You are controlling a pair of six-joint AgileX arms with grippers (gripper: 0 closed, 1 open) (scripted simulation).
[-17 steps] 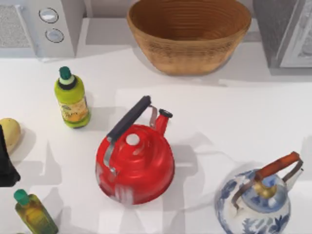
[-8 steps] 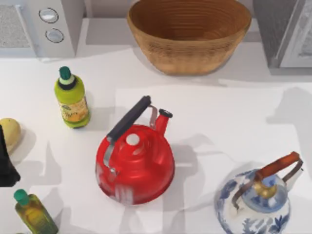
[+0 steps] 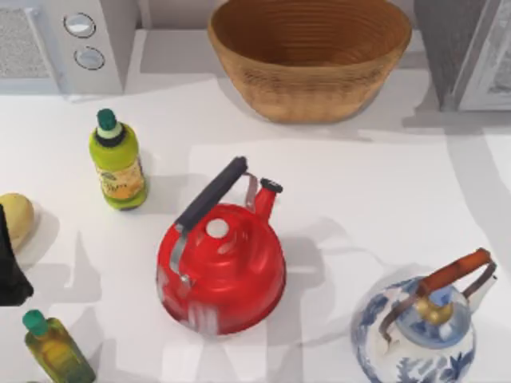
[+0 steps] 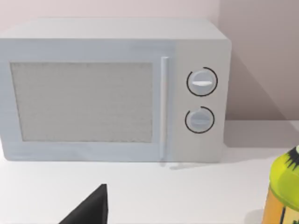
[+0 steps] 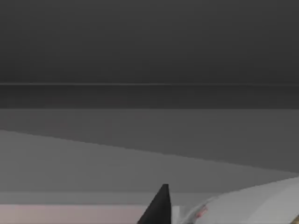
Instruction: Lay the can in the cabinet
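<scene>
Kettles stand nearest: a blue-and-white kettle (image 3: 415, 331) at the front right corner of the tabletop (image 3: 359, 199), and a red kettle (image 3: 222, 267) near the middle. A dark-oil bottle (image 3: 54, 351) stands at the front left corner. Just behind it my left arm (image 3: 9, 267) is parked against the left edge, with a pale yellow round thing (image 3: 16, 217) beside it. The left pincer (image 4: 91, 210) faces the microwave (image 4: 112, 91); how far open it is I cannot tell. Farther back on the left side is a green-capped bottle (image 3: 117, 163). Along the back edge come the microwave in the left corner, a wicker basket (image 3: 310, 56) in the middle and the cabinet (image 3: 447, 40) in the right corner.

The right wrist view looks at dark grey surfaces, which I take for the cabinet's inside. The right pincer (image 5: 161, 210) is there, and the can (image 5: 219, 210) lies tilted close beside it, white with red marks. Whether the pincer has hold of the can or has let go cannot be told.

By my reading the carry is done and the can is in, or at the mouth of, the cabinet. What seems left is to set it down, free it and draw the arm out.
</scene>
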